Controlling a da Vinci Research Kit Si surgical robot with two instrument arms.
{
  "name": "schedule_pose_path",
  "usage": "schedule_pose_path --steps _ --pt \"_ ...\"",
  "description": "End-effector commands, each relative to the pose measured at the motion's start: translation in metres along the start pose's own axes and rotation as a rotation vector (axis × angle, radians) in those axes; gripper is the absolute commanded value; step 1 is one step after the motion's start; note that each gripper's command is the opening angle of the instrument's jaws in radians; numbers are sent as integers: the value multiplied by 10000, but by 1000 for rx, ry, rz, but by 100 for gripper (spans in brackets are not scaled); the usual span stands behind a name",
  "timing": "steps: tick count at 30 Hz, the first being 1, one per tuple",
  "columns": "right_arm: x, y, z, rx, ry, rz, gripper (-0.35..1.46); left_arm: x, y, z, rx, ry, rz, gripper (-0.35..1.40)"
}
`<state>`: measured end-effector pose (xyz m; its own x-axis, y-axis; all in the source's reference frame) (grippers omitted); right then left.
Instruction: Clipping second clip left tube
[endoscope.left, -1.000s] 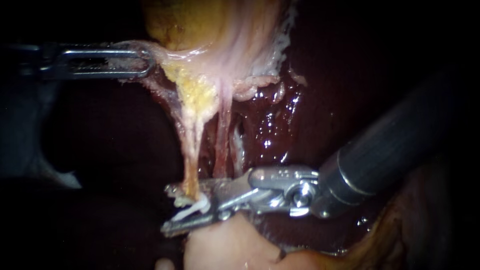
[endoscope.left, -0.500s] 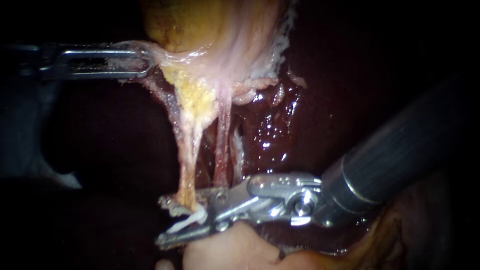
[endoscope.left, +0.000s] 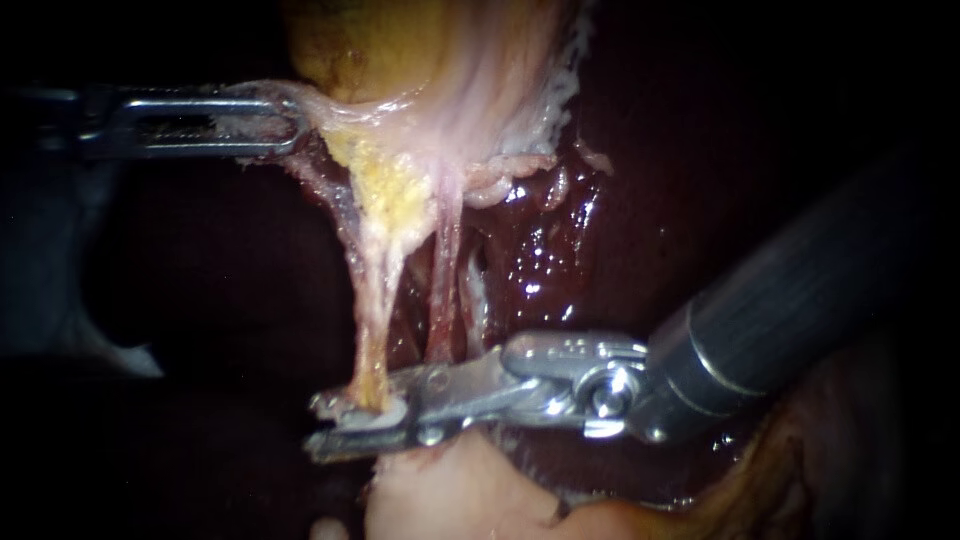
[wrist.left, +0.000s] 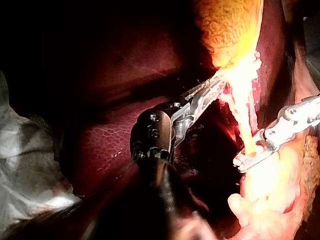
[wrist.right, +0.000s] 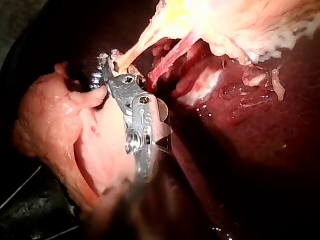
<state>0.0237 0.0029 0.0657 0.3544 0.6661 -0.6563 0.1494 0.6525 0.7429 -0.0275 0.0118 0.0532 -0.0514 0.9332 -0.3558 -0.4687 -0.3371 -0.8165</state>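
The pale yellow left tube hangs from the gallbladder down to my right instrument. Its jaws lie nearly together across the tube's lower end, shut on a white clip pressed flat between them. The reddish right tube runs just beside it, outside the jaws. My left instrument is shut on the gallbladder's lower edge and holds it out to the left. In the left wrist view my left instrument grips that edge, with my right instrument beyond it. In the right wrist view my right instrument is around the tube's end.
Dark wet liver lies behind the tubes. A pale pink lump of tissue sits right under the right instrument's jaws. A light cloth shows beside the left instrument's shaft.
The right instrument's jaws stood apart with the white clip open around the left tube; they have now closed, flattening the clip onto the tube. The left instrument has held still.
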Motion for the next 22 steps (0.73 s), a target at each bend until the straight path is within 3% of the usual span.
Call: schedule_pose_path --steps 1,2,6,8,22 --pt "0 -1 0 -3 1 3 -27 0 0 0 0 0 0 -35" --pt "0 0 0 -6 2 9 -35 0 0 0 0 0 0 -35" --pt "-2 1 -4 -15 11 75 -35 0 0 0 0 0 0 -35" --pt "-3 2 -6 8 3 74 -35 0 0 0 0 0 0 -35" --pt "-7 7 -8 16 1 83 -35 0 0 1 0 0 0 -35"
